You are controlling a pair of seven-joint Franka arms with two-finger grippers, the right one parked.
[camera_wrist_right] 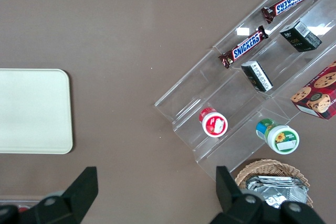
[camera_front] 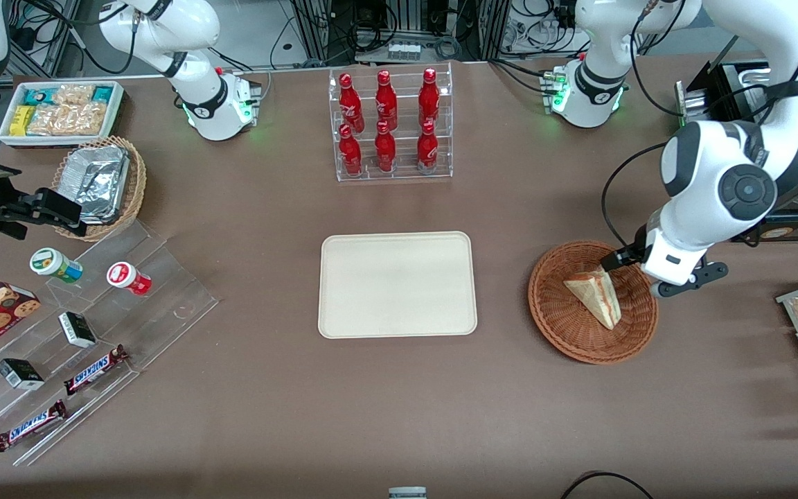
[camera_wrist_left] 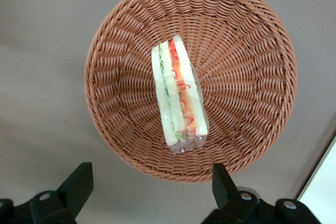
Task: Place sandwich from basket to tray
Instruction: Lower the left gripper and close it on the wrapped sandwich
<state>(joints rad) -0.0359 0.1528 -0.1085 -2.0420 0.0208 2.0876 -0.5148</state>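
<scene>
left arm: bent low | pincer (camera_wrist_left: 147, 182): fingers spread wide, holding nothing

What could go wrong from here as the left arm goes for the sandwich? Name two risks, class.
The gripper hangs open above the basket. The sandwich stands on edge in slippery clear wrap, so it may tip or slip from the fingers. The light wicker basket might shift or lift if a fingertip catches its weave.

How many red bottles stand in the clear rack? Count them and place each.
6 red bottles in the clear rack: three on its upper tier, three on its lower. The gripper, open, hovers over the basket.
</scene>
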